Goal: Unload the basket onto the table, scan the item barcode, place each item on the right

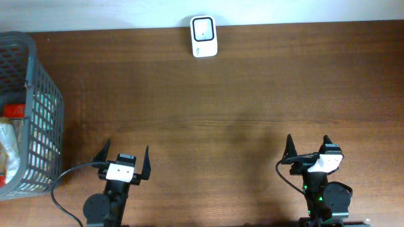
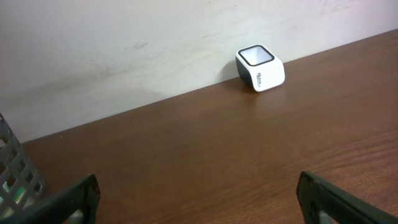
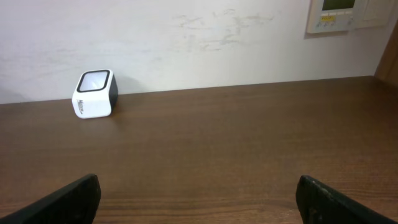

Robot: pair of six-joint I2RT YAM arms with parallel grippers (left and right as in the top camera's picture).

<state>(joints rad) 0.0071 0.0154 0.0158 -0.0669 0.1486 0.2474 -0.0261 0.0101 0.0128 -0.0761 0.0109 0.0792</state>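
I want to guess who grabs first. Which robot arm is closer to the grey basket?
The left arm: it stands close to the grey basket, with its cable running beside it, while the right arm is far off on the other side.

A dark brown wooden table (image 1: 252,113) runs up against a pale, scuffed wall (image 3: 186,43), on which a small white control panel (image 3: 339,15) with a greenish display hangs at the upper right.
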